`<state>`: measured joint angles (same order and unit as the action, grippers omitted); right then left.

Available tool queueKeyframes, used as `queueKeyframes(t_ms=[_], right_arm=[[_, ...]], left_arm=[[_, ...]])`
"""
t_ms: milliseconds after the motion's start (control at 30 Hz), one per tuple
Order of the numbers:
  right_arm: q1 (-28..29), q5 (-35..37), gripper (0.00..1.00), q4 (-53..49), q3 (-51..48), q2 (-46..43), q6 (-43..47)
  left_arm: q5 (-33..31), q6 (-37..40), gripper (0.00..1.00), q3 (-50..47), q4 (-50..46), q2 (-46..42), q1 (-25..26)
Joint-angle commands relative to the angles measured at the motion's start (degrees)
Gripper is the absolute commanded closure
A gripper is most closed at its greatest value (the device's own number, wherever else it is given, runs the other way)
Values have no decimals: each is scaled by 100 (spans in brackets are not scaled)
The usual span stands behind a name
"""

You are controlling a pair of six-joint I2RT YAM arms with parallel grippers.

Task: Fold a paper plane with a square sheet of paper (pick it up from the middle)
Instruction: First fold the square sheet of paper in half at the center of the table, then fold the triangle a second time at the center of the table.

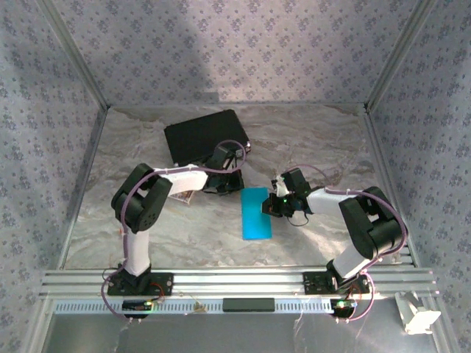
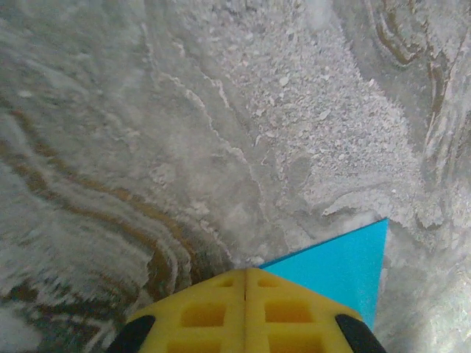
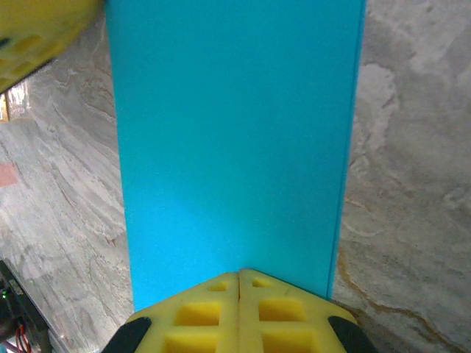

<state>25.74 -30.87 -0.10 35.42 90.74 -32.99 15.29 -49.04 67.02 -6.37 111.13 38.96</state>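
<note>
Top external view: folded blue paper (image 1: 255, 213) lies flat on the bench (image 1: 316, 140); left claw (image 2: 245, 272) and right claw (image 3: 239, 273), both fully closed, tips at its edges.

In the right wrist view the sheet of paper (image 3: 235, 147) runs off the top edge, and its near end is hidden under the right gripper (image 3: 239, 273), whose jaws are cut off at the bottom. A blurred yellow shape (image 3: 40, 33) is clipped by the top-left corner — and a reddish patch (image 3: 6, 174) at the left edge is too cropped to tell. From above, the left arm (image 1: 184, 176) covers most of a small card (image 1: 186, 197) and one corner of the black case (image 1: 202, 136).
</note>
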Motion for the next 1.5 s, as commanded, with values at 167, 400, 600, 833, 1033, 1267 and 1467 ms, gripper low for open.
queueKeyframes(t_ms=[167, 400, 600, 833, 1033, 1267, 1467], right_arm=[[95, -256, 92, -165, -48, -382, 186], [-6, 1964, 68, -1768, -344, -2704, -486], [-403, 1585, 61, -2089, -1000, -3724, -873], [-330, 869, 60, -1507, -1504, -3763, -1280], [-87, 314, 55, -1296, -1463, -3360, -1361], [382, 90, 53, -971, -1336, -2377, -1667], [601, -24, 53, -543, -1396, -2266, -1914]], left_arm=[[-1, 219, 92, -166, 35, -637, 138], [563, 473, 92, 88, 71, -286, 144], [778, 490, 93, 175, 116, 40, 75], [936, 486, 93, 146, 268, 269, -3], [974, 494, 93, 11, 353, 430, -135], [976, 432, 94, -290, 510, 537, -162], [959, 346, 95, -481, 602, 576, -180]])
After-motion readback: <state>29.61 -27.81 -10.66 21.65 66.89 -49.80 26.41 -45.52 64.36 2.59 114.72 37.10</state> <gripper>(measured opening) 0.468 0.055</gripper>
